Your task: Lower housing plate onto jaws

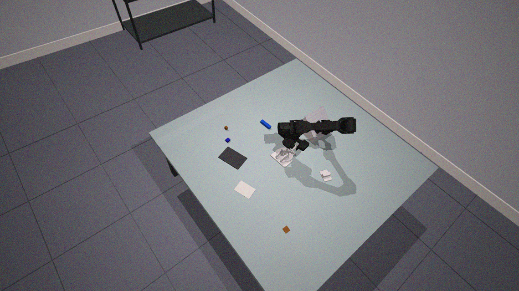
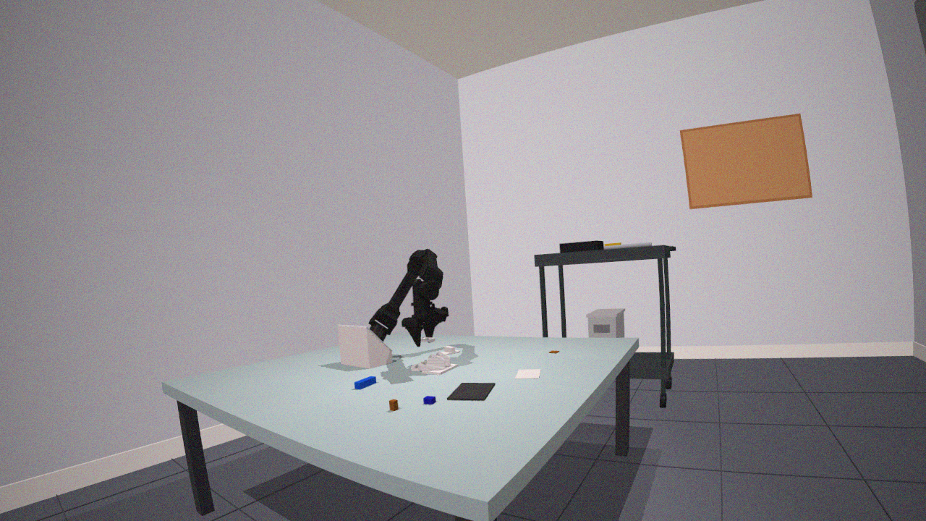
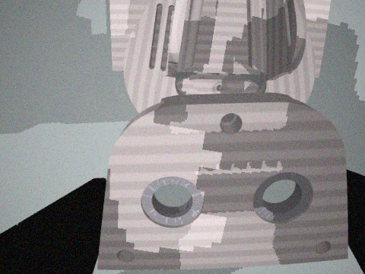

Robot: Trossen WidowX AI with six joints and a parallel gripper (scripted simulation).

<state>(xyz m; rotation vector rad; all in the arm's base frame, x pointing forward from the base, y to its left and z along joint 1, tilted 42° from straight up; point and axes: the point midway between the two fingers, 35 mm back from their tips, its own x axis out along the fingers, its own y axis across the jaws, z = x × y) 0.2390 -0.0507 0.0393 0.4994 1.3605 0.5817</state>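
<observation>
My gripper is shut on the pale housing plate, its two black fingers at the plate's left and right edges. The housing plate has a rounded far edge, two large ringed holes and three small holes. It hangs above the table, and its underside is hidden. The pale base with the jaws lies on the table. In the wrist view the jaws show beyond the plate's rounded edge, partly in shadow. The plate is not over the middle of the jaws in that view. The stubs are not clearly visible.
A small pale stand is on the table. A dark mat, white card, blue bar, blue cube, orange piece and orange square lie around.
</observation>
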